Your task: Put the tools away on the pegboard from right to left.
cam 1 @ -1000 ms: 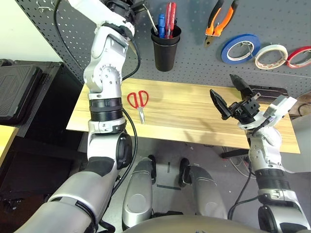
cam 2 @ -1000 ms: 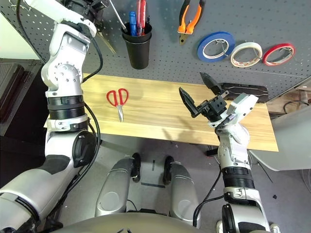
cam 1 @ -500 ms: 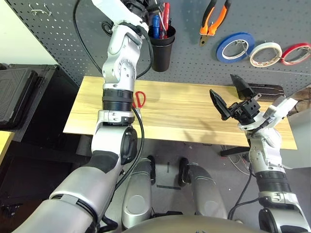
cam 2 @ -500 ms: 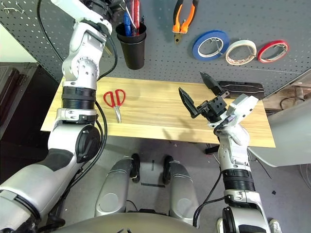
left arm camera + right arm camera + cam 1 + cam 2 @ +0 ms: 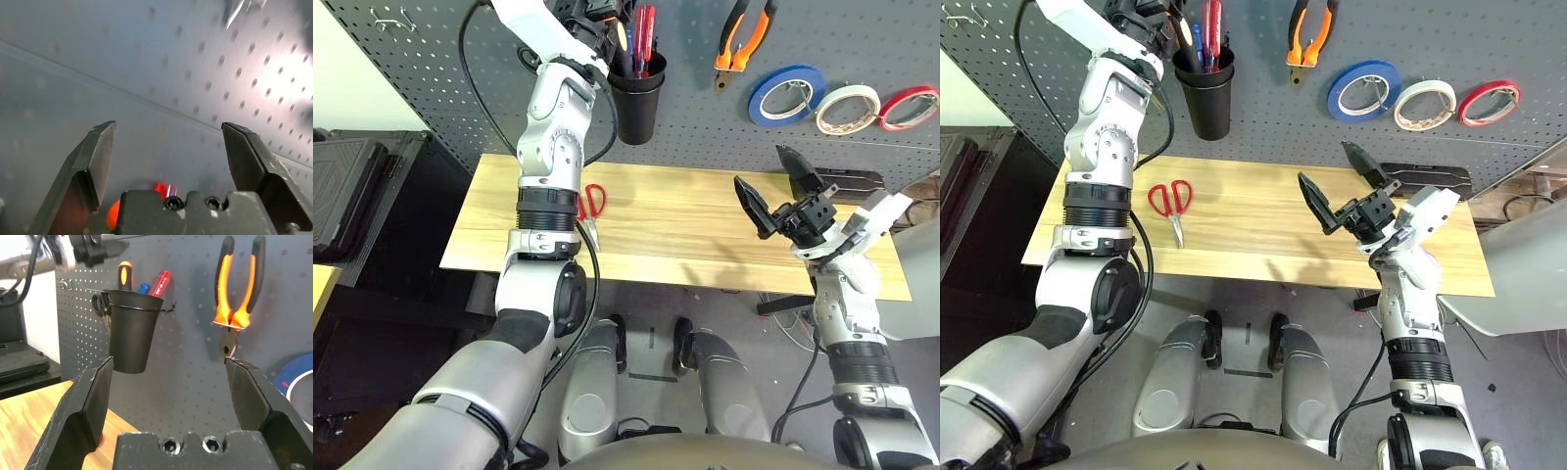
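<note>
Left end effector released beside black cup rim; right end effector open above bare table.

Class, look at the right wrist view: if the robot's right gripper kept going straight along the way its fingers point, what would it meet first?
Most likely the pegboard itself. The open right gripper aims at the bare perforated panel between the black cup and the hanging pliers, with nothing visible in between, though depth is hard to judge.
</note>
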Controlling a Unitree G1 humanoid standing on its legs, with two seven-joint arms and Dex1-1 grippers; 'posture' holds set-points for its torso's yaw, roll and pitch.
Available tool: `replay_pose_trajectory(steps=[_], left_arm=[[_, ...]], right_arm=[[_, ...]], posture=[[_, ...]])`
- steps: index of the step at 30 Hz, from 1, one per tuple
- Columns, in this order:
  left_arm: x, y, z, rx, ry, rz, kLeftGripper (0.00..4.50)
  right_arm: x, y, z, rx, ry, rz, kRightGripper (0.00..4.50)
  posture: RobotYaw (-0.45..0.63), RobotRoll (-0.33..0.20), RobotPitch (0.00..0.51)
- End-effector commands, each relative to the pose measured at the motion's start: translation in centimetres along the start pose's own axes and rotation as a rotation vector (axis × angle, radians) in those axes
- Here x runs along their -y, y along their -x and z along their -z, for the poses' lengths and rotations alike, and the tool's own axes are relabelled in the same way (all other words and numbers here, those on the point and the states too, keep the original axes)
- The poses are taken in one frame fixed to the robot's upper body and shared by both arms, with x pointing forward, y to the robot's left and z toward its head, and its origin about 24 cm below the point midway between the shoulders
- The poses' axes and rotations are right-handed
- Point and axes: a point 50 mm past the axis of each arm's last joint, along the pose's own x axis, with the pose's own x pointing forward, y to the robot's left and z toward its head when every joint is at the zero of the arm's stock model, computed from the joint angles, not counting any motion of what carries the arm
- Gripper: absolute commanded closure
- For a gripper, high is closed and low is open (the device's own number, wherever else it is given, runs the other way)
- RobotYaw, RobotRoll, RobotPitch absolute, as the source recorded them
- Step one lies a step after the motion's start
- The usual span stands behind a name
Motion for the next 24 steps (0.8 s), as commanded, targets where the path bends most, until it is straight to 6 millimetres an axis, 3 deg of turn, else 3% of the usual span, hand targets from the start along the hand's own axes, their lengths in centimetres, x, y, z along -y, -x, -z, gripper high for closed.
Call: replay_pose_trajectory(steps=[1, 6, 11, 14, 19, 24], left_arm=[[0.3, 0.5, -1.4, 0.026, -0.017, 0.000, 0.06], [0.1, 2.9, -4.1, 0.017, -0.128, 0.006, 0.06], [-1.3, 6.8, -4.4, -0.139, -0.213, -0.035, 0.06], [-1.8, 9.0, -3.7, -0.227, -0.224, -0.070, 0.06], [-3.0, 13.8, -0.8, -0.439, -0.219, -0.155, 0.06], [-4.4, 16.8, 2.1, -0.589, -0.266, -0.253, 0.06]], right_arm=[[-0.1, 0.1, 0.3, -0.023, -0.014, -0.003, 0.00], [-0.3, -0.3, 0.8, -0.090, -0.058, -0.006, 0.00], [-0.8, 0.1, 1.5, -0.276, -0.089, -0.072, 0.00], [-1.0, 0.5, 1.8, -0.352, -0.097, -0.100, 0.00], [-1.5, 1.0, 2.4, -0.474, -0.105, -0.140, 0.00], [-1.8, 1.3, 3.0, -0.598, -0.161, -0.137, 0.00]], posture=[[0.08, 0.000, 0.233], [0.10, 0.000, 0.247], [0.13, 0.000, 0.267], [0.15, 0.000, 0.277], [0.17, 0.000, 0.293], [0.17, 0.000, 0.312]])
